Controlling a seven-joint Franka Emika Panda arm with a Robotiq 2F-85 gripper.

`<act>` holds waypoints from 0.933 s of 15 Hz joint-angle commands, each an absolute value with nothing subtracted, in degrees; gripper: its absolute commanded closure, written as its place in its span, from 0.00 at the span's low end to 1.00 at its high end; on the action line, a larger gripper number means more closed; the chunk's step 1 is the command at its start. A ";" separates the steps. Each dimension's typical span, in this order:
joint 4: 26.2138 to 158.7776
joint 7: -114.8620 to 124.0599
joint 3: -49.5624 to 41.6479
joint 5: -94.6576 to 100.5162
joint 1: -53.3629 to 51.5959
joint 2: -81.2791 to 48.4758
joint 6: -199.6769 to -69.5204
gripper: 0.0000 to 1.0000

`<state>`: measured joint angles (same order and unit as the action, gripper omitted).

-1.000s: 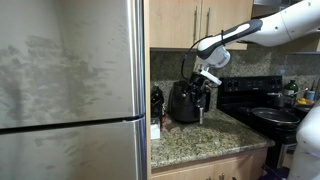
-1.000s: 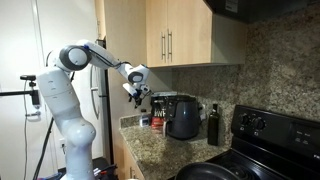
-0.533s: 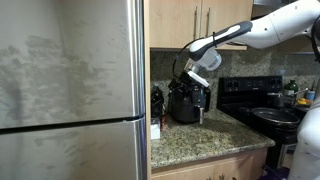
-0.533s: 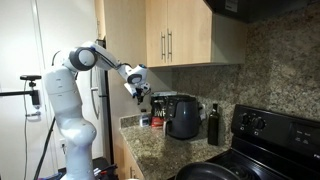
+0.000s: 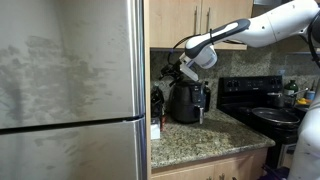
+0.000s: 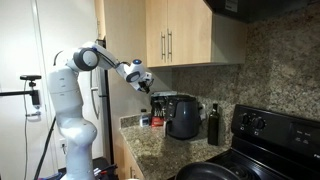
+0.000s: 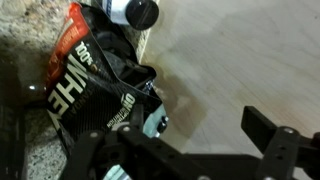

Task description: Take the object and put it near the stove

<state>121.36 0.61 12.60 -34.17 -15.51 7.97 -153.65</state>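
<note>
Granite ctr w/ 1 dark bottle, 1 black air fryer; 1 stove beside; claw spread, empty.

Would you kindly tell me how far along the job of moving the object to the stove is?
Nothing looks done yet: the dark container stands at the fridge end of the counter, with the black appliance between it and the stove. In hand: the claw hovers open above that end, holding nothing. Left: the grasp, the carry and the set-down near the stove.
</note>
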 commanded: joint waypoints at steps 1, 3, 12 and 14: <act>121.27 1.14 12.53 -33.75 -16.00 7.88 -154.54 0.00; 121.28 1.20 12.51 -33.73 -16.04 7.88 -154.39 0.00; 109.83 16.52 12.88 -22.76 -14.44 -5.20 -159.30 0.00; 111.76 16.16 13.01 -22.97 -14.42 -3.82 -159.64 0.00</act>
